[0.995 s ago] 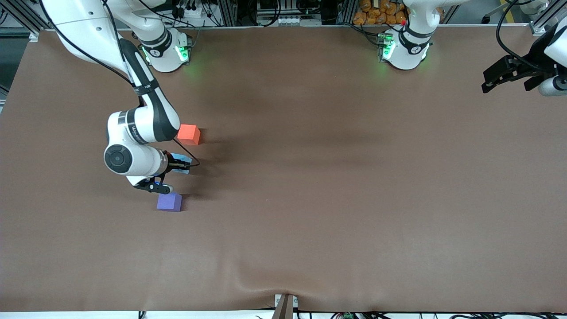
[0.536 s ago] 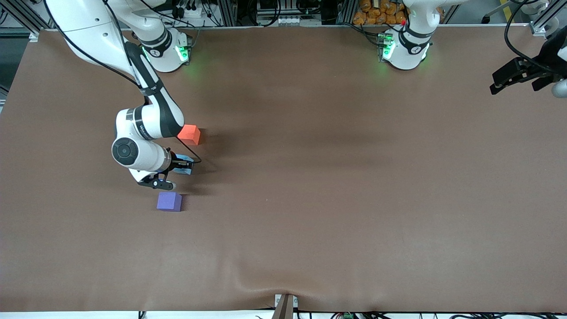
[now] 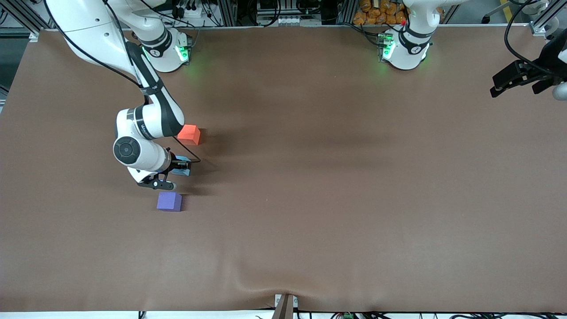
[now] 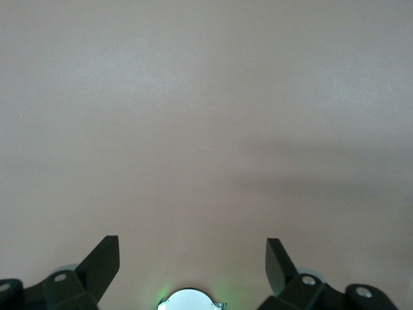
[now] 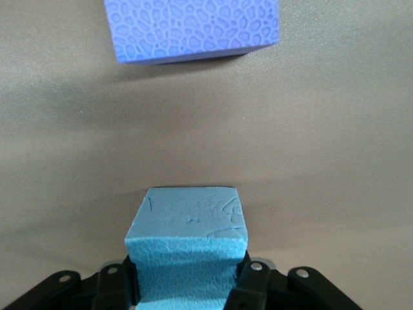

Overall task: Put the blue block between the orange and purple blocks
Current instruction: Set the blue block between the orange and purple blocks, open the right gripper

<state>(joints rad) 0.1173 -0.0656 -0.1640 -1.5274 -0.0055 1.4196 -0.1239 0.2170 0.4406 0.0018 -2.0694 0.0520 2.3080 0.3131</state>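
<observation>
Robotics lab, test bench setup. Wide table (image 3: 310,199) covered in plain brown matting, two white arms bolted along its top edge, bases (image 3: 405,51) lit with green status lights. Aluminium frame rails (image 3: 230,11) and loose black cables (image 3: 186,9) run along that edge, with a power strip (image 3: 288,20) among them. A bracket (image 3: 285,305) is clamped to the edge nearest the front camera. Only props: three foam cubes, orange (image 3: 189,134), purple (image 3: 169,201), blue (image 5: 187,248). No household or shop furnishings, all rig hardware.

White arms (image 3: 148,126), black cables, green-lit bases (image 3: 403,48)
</observation>
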